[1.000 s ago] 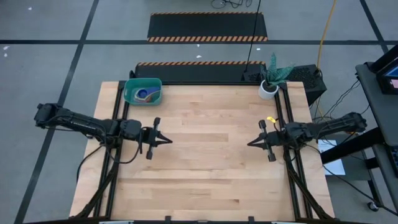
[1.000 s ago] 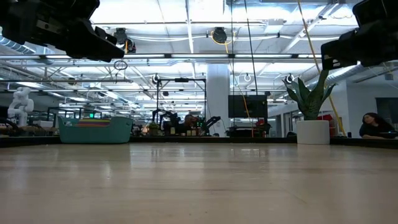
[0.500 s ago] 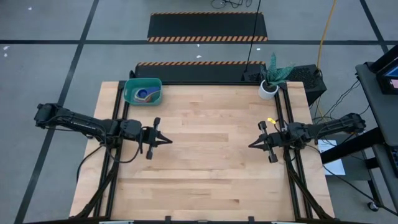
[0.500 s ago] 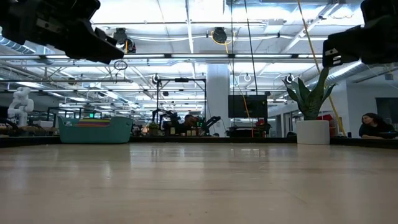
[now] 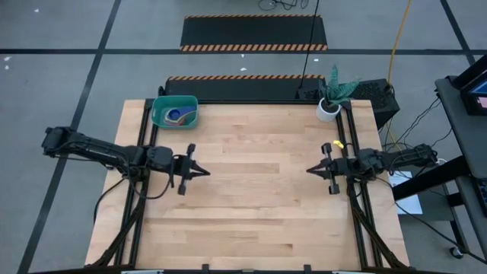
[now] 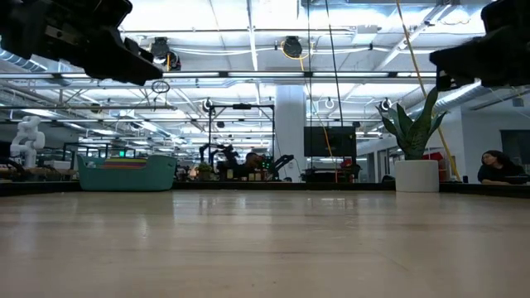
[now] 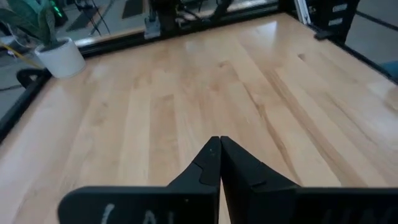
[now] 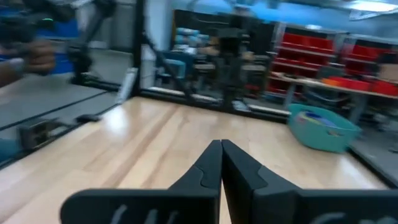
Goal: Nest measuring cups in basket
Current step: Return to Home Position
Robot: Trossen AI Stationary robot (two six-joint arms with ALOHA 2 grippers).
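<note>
Right pincer point(image 5: 309, 169) withdrawn, cups point(image 5: 176, 116) in basket point(image 5: 159, 106) overhead

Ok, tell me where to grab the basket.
Probably the basket rim at the end clear of the cups, from above with the left gripper, fingers straddling the wall: it looks too wide to span, and its walls stand low.

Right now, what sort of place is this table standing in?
Most likely a large robotics lab or workshop hall. The low view shows an open ceiling with pipes and lamps and more machine frames behind the wooden table; the right wrist view shows shelves of red bins.
</note>
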